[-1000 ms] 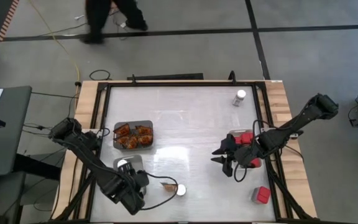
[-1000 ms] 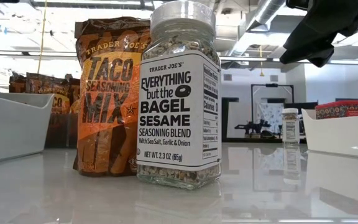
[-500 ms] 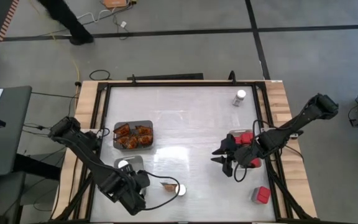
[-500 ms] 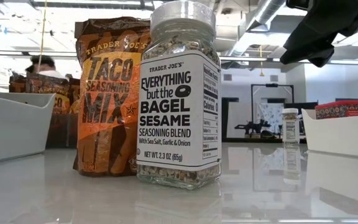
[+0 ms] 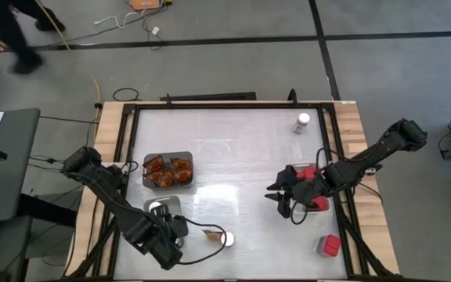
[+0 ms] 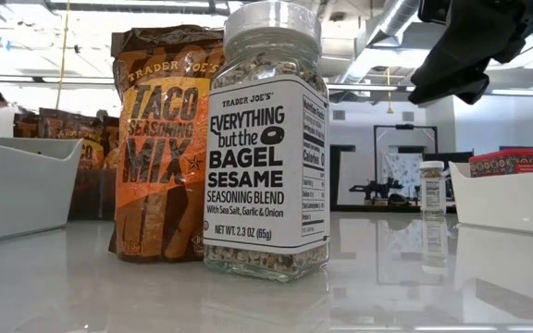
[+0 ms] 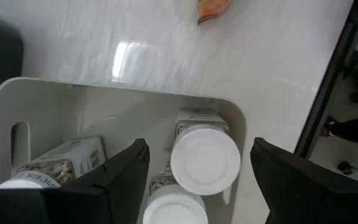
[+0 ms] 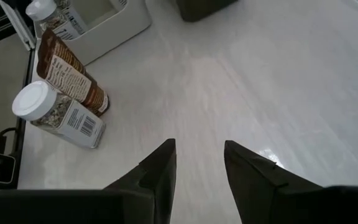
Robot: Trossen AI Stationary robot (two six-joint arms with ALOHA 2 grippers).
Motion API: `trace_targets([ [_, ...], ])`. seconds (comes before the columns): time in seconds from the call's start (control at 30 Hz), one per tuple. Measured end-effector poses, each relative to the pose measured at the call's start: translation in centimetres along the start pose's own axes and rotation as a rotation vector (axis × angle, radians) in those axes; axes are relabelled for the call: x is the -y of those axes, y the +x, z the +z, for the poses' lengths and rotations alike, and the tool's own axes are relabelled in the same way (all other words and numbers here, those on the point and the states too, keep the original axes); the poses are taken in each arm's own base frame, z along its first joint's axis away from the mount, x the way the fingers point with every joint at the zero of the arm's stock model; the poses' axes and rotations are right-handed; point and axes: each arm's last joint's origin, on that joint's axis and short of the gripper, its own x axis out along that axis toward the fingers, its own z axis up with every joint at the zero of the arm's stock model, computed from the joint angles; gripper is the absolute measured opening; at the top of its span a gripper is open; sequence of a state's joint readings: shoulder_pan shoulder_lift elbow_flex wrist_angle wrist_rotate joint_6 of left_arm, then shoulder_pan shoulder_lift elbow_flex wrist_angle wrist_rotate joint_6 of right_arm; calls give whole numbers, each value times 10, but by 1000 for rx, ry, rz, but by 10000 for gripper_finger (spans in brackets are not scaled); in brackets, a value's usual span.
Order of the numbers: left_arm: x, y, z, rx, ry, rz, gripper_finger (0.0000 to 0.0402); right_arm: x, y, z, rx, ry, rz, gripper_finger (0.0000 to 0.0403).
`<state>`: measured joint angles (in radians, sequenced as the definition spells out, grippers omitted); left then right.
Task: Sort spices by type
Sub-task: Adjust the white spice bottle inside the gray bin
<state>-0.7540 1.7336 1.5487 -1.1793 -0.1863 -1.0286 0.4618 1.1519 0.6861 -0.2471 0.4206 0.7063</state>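
Overhead, the glossy white counter point(image 5: 233, 149) carries spices in several spots. A grey tray point(image 5: 168, 170) near its left edge holds crinkled orange-brown packets point(image 5: 171, 169). Closer to the front left corner, a white tray point(image 7: 55, 99) with rounded corners holds three round jars point(image 7: 205, 160) with smooth white lids, one lying on its side. The left gripper point(image 7: 197, 180) hangs right above that tray, its dark fingers point(image 7: 120, 174) spread apart on either side of the upright jars, grasping nothing.

Just right of that tray, near the front edge, a clear jar point(image 6: 268, 139) of seed blend with a ribbed lid stands upright, and a crinkled taco packet point(image 6: 160, 139) stands just beside it, touching or nearly so. Another jar point(image 5: 301, 122) stands alone near the back right corner.

By the right edge, a white tray point(image 6: 512, 199) holds red boxes point(image 5: 310, 173); one more red box point(image 5: 330, 246) sits apart near the front right corner. The right gripper point(image 5: 284, 200) hovers above bare counter just left of that tray, its tapered fingers point(image 8: 160, 168) parted by a narrow gap with nothing between them. The jar and packet at the front edge lie well apart from those fingers, across open counter.

A person point(image 5: 6, 31) is on the floor beyond the back left corner.
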Motion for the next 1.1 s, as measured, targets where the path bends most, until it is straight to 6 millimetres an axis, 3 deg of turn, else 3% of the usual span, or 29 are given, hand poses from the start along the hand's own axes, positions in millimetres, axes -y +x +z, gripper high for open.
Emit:
trace_targets([
  [0.2, 0, 16, -4, -17, -6, -24, 266, 0, 0, 0, -2, -1, -2, 162],
  [0.83, 2, 17, -8, -37, 6, -23, 266, 0, 0, 0, -2, -1, -1, 162],
  [1.1, 0, 37, -15, -68, -58, -43, 266, 0, 0, 0, -2, -1, -1, 162],
])
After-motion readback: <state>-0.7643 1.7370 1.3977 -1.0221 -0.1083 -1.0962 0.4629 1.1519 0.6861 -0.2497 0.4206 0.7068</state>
